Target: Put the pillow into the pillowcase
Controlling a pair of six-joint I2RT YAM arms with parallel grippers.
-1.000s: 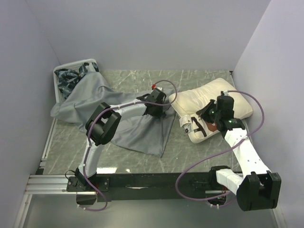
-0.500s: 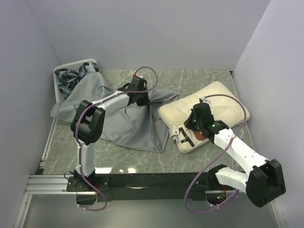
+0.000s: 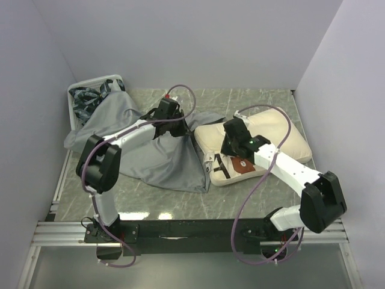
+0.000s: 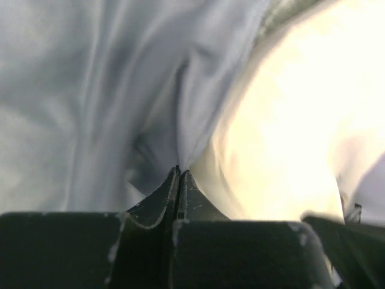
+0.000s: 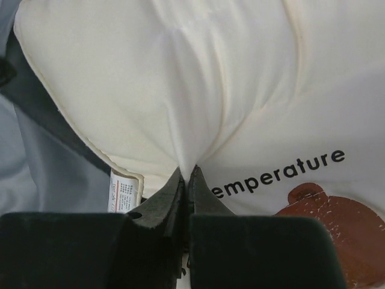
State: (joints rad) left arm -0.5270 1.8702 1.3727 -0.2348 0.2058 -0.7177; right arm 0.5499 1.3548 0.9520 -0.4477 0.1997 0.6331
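The cream-white pillow lies right of centre, bear print facing up, its left end touching the grey pillowcase. My right gripper is shut on a pinched fold of the pillow just left of the black text and brown bear. My left gripper is shut on a fold of the pillowcase at its right edge, right beside the pillow. The pillowcase's grey cloth lies under the pillow's corner, by its white label.
A white basket with dark blue-and-white patterned cloths stands at the back left corner, partly covered by the pillowcase. White walls close in the back and both sides. A metal rail runs along the near edge.
My right gripper has dragged the pillow left until it meets the pillowcase. My left gripper has moved left and back, taking the pillowcase's edge with it.
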